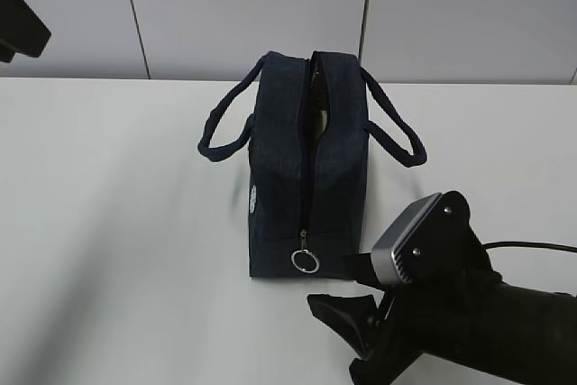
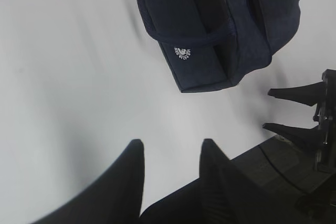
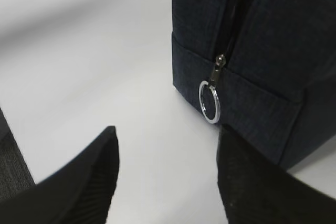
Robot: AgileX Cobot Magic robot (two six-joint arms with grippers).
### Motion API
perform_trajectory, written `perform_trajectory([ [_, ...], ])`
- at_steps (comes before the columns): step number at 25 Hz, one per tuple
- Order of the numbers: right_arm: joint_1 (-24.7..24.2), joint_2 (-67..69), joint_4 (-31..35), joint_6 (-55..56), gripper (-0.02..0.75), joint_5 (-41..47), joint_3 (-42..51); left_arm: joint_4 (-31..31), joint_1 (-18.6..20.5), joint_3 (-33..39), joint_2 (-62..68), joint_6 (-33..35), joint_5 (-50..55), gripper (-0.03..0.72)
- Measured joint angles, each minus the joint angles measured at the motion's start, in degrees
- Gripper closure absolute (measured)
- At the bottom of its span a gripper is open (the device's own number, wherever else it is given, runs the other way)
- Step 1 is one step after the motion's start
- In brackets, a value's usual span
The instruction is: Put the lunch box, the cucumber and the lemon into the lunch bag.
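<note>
1. Exterior view: looking down at a slant from chest height, along the white table (image 1: 117,250), toward the wall at 12 o'clock; lunch bag (image 1: 302,178) dead centre, mid-distance.
2. Left wrist view: high above the table, facing down; bag at 1 o'clock, right gripper (image 2: 294,109) at 3 o'clock.
3. Right wrist view: low, very close, facing the bag's zipper end; ring pull (image 3: 209,102) centre, shared with the exterior view.

a white table (image 1: 108,223) carries the dark navy lunch bag (image 1: 279,187), standing upright near its middle.
</note>
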Motion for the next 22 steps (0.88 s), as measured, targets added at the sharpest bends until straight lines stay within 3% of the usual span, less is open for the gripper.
perform_trajectory([
  [10, 0.0, 4.6, 0.2, 2.9, 0.296, -2.0, -2.8, -0.1, 0.0, 0.0, 0.0, 0.0, 0.0, 0.449],
  [22, 0.0, 7.6, 1.1, 5.3, 0.297, 4.7, -7.6, -0.2, 0.0, 0.0, 0.0, 0.0, 0.0, 0.449],
])
